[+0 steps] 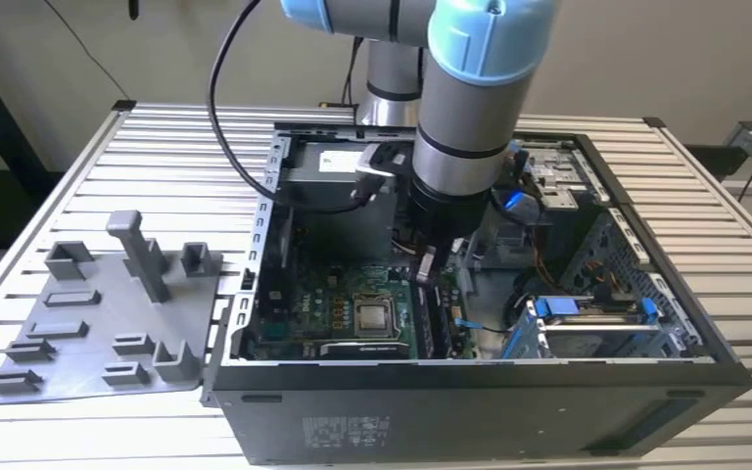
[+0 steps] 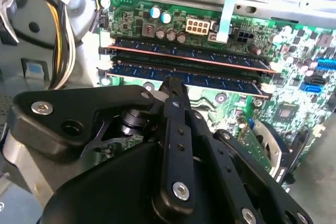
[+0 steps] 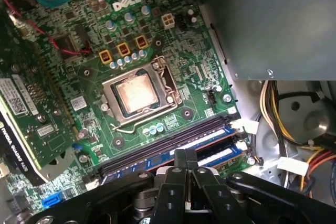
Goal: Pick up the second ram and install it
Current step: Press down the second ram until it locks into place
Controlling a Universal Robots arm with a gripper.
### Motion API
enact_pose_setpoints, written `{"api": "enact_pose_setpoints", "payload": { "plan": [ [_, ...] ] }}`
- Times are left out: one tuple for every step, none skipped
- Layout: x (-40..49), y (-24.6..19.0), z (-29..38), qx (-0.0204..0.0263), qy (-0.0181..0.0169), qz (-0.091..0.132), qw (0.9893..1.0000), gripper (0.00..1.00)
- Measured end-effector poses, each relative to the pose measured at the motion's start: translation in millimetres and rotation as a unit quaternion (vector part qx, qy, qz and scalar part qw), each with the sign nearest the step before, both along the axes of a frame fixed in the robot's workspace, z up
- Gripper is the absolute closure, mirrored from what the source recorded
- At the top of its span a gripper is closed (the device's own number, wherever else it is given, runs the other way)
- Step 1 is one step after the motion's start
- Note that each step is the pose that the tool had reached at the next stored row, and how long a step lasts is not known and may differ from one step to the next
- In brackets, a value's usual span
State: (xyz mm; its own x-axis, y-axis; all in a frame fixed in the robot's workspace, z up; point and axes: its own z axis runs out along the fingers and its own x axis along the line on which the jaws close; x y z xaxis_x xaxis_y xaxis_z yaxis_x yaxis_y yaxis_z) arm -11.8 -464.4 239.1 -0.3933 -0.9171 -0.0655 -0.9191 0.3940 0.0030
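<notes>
Black claw (image 2: 172, 85) fingers stood pressed together over the second ram (image 2: 184, 71) (seated in its slot), whose near edge they hid.

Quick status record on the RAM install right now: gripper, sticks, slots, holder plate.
gripper: fingers closed together, tips down at the memory slots inside the case
second ram: lies along its slot, right under the fingertips
other stick: in the neighbouring slot, parallel
processor socket: beside the slots
grey holder plate: on the table, exterior view's left of the case
</notes>
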Motion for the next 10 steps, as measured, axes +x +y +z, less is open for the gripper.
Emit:
{"api": "enact_pose_setpoints", "payload": {
  "plan": [
    [0.0, 0.0, 0.0, -0.0006, -0.0002, 0.006, 1.0, 0.89],
    [0.0, 0.0, 0.0, -0.0012, -0.0004, 0.013, 0.9999, 0.89],
    [0.0, 0.0, 0.1, -0.002, -0.0008, 0.019, 0.9998, 0.89],
    [0.1, 0.0, 0.0, -0.0026, -0.0012, 0.025, 0.9997, 0.89],
    [0.1, 0.0, 0.0, -0.0032, -0.0017, 0.031, 0.9995, 0.89],
    [0.0, 0.0, 0.0, -0.0035, -0.0022, 0.038, 0.9993, 0.89],
    [0.0, -0.1, 0.0, -0.0038, -0.0029, 0.045, 0.999, 0.89],
    [0.0, 0.0, -0.1, -0.0039, -0.0037, 0.051, 0.9987, 0.89],
    [0.0, 0.0, -0.1, -0.0039, -0.0045, 0.059, 0.9983, 0.89],
    [0.0, 0.0, -0.2, -0.0039, -0.0052, 0.066, 0.9978, 0.89]
  ]
}}
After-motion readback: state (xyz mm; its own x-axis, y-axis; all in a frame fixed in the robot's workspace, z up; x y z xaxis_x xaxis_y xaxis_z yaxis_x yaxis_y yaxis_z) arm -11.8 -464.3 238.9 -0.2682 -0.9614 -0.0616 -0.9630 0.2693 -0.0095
